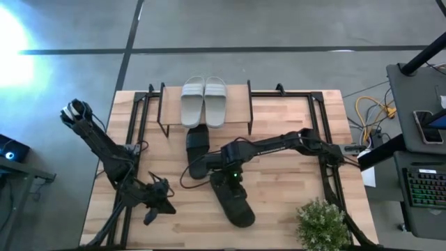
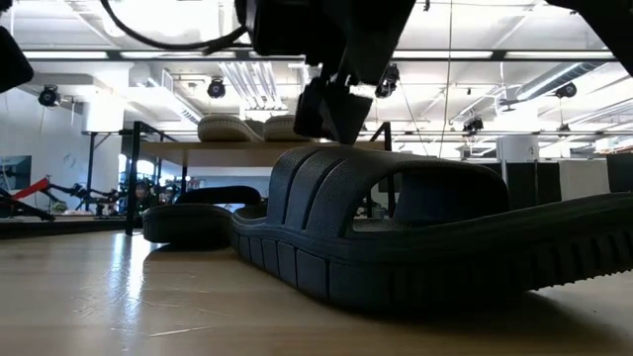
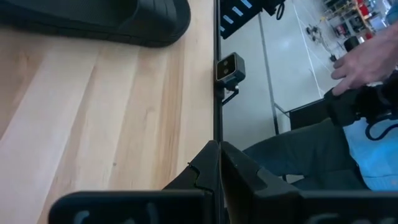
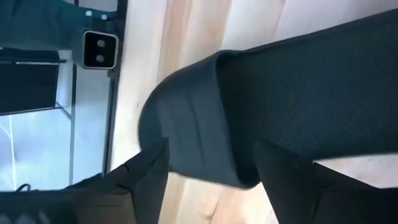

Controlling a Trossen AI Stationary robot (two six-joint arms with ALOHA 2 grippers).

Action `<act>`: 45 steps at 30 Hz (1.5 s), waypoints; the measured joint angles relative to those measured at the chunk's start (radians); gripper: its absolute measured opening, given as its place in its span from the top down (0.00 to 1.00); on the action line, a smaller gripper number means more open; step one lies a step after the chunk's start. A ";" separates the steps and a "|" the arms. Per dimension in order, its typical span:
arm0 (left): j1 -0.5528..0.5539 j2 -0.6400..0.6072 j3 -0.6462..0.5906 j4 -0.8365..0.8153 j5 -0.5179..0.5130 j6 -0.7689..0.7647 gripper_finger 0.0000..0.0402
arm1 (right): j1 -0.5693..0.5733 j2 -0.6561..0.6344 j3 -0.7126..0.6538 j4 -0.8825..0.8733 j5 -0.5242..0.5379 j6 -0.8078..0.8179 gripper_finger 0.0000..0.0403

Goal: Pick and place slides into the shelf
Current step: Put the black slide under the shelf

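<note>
A pale grey pair of slides point(image 1: 203, 101) lies sole-down on the shelf's point(image 1: 240, 104) wood top board at the table's far middle. One black slide point(image 1: 197, 143) lies on the table, with its far end under that board. The other black slide point(image 1: 235, 202) lies sole-down nearer the front, and in the low view it fills the foreground point(image 2: 415, 237). My right gripper point(image 4: 211, 171) is open just above this slide's wide strap point(image 4: 205, 118), one finger on either side of it. My left gripper point(image 3: 217, 165) is shut with nothing in it, well above the table's near left point(image 1: 159, 202).
A potted plant point(image 1: 322, 223) stands at the near right corner. Black metal frames point(image 1: 139, 118) run along the table's left and right sides. A small camera point(image 3: 229, 68) sits at the near edge. A person's hand point(image 3: 367, 62) shows beyond the table.
</note>
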 joint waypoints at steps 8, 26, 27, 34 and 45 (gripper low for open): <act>0.001 -0.003 0.002 0.001 -0.009 -0.025 1.00 | 0.009 0.000 -0.071 0.074 -0.001 0.011 0.38; 0.001 -0.007 0.003 0.001 -0.025 -0.026 1.00 | 0.071 0.000 -0.144 0.116 -0.069 0.012 0.49; 0.001 -0.007 0.003 0.001 -0.026 -0.026 1.00 | 0.071 0.000 -0.144 0.118 -0.072 0.014 0.52; 0.001 -0.007 0.003 0.001 -0.026 -0.026 1.00 | 0.071 0.000 -0.146 0.136 -0.077 0.022 0.81; 0.000 -0.007 0.003 0.001 -0.026 -0.025 1.00 | 0.076 -0.002 -0.146 0.144 -0.099 0.162 0.97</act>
